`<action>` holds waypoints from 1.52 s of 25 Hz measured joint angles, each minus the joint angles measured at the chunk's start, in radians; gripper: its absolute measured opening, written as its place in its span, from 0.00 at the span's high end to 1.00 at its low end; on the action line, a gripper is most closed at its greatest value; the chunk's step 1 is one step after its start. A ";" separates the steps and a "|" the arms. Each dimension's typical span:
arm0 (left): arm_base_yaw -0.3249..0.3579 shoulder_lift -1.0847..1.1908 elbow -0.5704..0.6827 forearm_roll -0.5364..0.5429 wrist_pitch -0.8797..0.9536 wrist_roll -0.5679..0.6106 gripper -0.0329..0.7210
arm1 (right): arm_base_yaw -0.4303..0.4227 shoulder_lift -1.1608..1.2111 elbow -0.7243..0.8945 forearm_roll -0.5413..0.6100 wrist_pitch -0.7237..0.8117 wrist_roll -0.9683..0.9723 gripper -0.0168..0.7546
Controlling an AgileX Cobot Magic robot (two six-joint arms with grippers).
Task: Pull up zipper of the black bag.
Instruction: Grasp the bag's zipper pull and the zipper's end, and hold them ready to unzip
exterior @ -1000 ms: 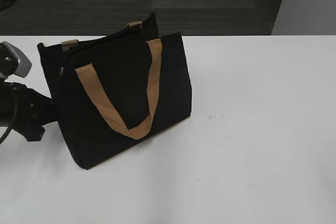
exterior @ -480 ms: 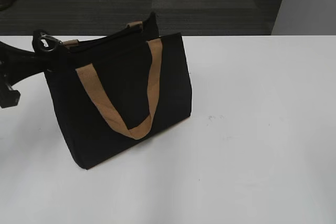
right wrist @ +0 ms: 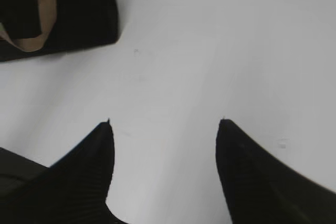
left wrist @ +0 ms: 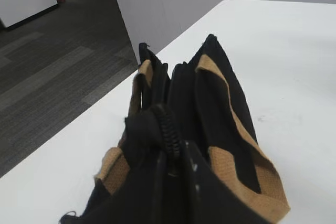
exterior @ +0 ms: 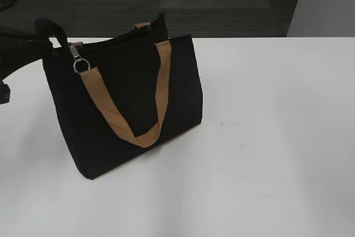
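while the right jaws (right wrist: 164, 129) gape empty, the exterior shows the zipper (exterior: 78, 59) dangling — left jaws shut on its end tab.

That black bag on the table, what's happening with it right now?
The left gripper has reached in at the top left corner of the black bag, right where the zipper sits with its silver pull ring dangling. Its fingers are closed together on the zipper's end tab. The bag stands upright on the white table. The right gripper is open over bare table, away from the bag.
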 joint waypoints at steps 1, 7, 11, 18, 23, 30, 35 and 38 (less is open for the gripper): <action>0.000 0.000 0.000 0.000 0.023 0.000 0.92 | 0.000 0.047 -0.020 0.030 0.000 -0.057 0.38; 0.000 0.000 0.000 0.000 0.106 -0.022 0.92 | 0.000 0.300 -0.139 0.300 -0.008 -0.347 0.46; 0.000 0.000 0.000 0.000 0.114 -0.069 0.92 | 0.007 0.410 -0.209 0.442 -0.012 -0.474 0.47; 0.000 -0.055 0.000 0.003 0.096 -0.079 0.92 | 0.164 0.549 -0.332 0.465 -0.068 -0.533 0.47; 0.000 -0.122 0.000 0.009 0.056 -0.079 0.92 | 0.293 0.652 -0.398 0.469 -0.154 -0.538 0.47; 0.000 -0.161 0.000 0.021 0.048 -0.079 0.92 | 0.452 0.802 -0.430 0.473 -0.323 -0.686 0.47; 0.000 -0.161 0.000 0.022 0.046 -0.079 0.92 | 0.520 0.891 -0.433 0.517 -0.378 -0.723 0.47; 0.000 -0.161 0.000 0.022 0.046 -0.079 0.92 | 0.538 0.941 -0.433 0.521 -0.383 -0.761 0.47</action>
